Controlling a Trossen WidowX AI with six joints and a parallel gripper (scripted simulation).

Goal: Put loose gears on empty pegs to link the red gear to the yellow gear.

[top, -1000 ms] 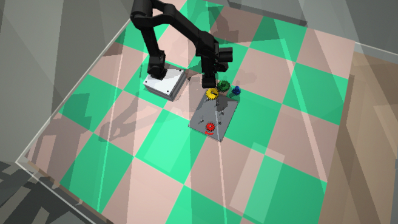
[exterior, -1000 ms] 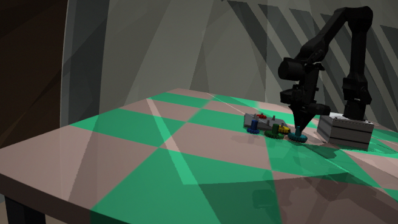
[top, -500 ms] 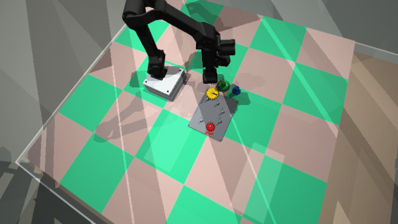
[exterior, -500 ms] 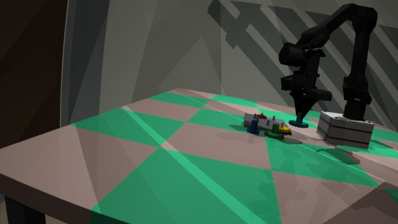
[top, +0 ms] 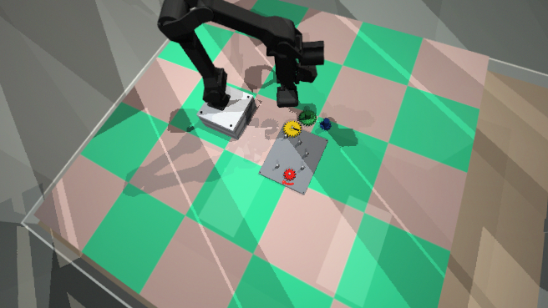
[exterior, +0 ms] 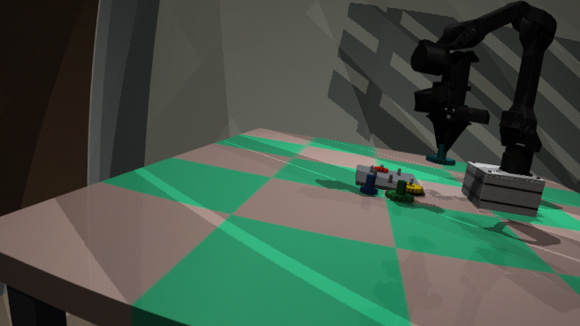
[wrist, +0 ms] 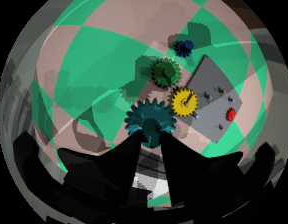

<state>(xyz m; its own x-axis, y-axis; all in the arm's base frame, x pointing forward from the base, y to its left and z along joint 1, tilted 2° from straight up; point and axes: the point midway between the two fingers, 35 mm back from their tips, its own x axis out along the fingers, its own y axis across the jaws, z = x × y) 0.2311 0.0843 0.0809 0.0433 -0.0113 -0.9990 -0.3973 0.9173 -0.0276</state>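
My gripper (exterior: 442, 149) (wrist: 151, 133) is shut on the handle of the teal gear (exterior: 440, 159) (wrist: 150, 114) and holds it in the air above the table. The grey board (top: 271, 154) (wrist: 207, 72) carries the red gear (top: 289, 176) (exterior: 381, 170) (wrist: 231, 115) near one end and the yellow gear (top: 291, 128) (exterior: 415, 189) (wrist: 181, 103) at the other. Several bare pegs stand between them. The green gear (top: 307, 118) (exterior: 400, 197) (wrist: 166, 73) stands on the table beside the yellow gear. The smaller blue gear (top: 326, 124) (exterior: 369, 191) (wrist: 184, 48) stands near the board's corner. The gripper hides the teal gear in the top view.
The arm's white and grey base block (top: 229, 112) (exterior: 501, 193) stands on the chequered table, off the board's yellow-gear end. A red arrow (top: 284, 182) is marked beside the red gear. The green and blue gears stand close together.
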